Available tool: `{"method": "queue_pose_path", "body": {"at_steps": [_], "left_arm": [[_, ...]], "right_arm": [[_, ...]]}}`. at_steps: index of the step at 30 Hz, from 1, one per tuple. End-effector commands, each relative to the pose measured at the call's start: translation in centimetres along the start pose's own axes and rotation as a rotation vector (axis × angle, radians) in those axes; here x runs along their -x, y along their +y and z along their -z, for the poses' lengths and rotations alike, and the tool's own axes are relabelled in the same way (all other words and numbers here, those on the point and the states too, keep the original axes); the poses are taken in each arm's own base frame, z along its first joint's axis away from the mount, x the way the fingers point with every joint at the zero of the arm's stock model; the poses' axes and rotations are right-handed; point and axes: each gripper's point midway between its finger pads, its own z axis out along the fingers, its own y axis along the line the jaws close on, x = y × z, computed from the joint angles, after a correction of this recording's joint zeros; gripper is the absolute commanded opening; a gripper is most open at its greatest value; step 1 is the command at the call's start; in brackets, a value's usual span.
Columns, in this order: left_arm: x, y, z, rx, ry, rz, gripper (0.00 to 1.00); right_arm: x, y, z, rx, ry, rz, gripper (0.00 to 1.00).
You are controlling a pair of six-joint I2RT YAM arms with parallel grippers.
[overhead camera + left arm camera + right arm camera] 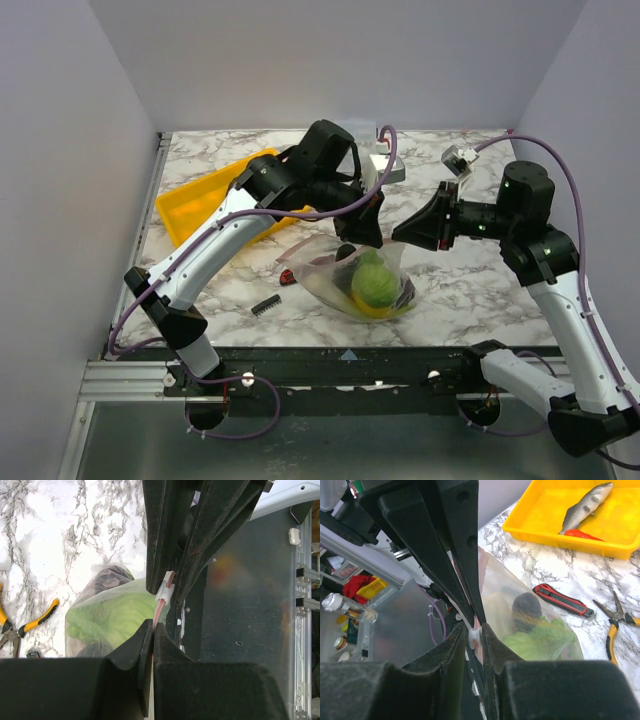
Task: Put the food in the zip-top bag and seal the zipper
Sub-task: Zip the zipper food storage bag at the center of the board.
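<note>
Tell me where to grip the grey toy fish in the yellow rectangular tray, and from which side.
Grip the grey toy fish across its slim mid-body, coming down from above: it lies flat, and the walls of the yellow rectangular tray likely block side approaches.

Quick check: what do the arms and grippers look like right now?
Both alike: left arm and right arm have white links, black joints and a purplish cable looping alongside. The left gripper and right gripper are matte black with flat, tapering fingers.

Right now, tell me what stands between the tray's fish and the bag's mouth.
Both grippers: the left gripper clamps the zipper, pinching the mouth of the bag, and the right gripper is closing on it. The knife lies flat between fish and bag.
</note>
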Motion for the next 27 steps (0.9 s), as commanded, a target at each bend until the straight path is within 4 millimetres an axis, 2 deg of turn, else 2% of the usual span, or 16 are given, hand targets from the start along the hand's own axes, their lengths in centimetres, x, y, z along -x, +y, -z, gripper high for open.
{"method": "queue_pose_path", "body": {"at_steps": [1, 4, 9, 18, 27], "left_arm": [[1.0, -1.2, 0.4, -0.03, -0.018, -0.006, 0.0], [1.0, -1.2, 0.5, -0.032, -0.013, -0.003, 0.0], [1.0, -1.3, 0.4, -0.044, -0.013, -0.006, 0.0], [1.5, -2.3, 0.3, -0.093, -0.029, -0.022, 0.0], [1.9, -2.4, 0.5, -0.086, -0.036, -0.039, 0.0]], "right_arm": [[0.0, 0.6, -0.2, 0.011, 0.022, 0.019, 0.23], [-0.3, 0.5, -0.4, 0.007, 0.032, 0.023, 0.21], [-0.5, 0.5, -0.5, -0.002, 0.037, 0.032, 0.01], [-0.5, 0.4, -1.2, 0.002, 0.031, 0.061, 0.01], [-0.9, 1.0, -3.0, 0.03, 0.079, 0.065, 0.01]]}}
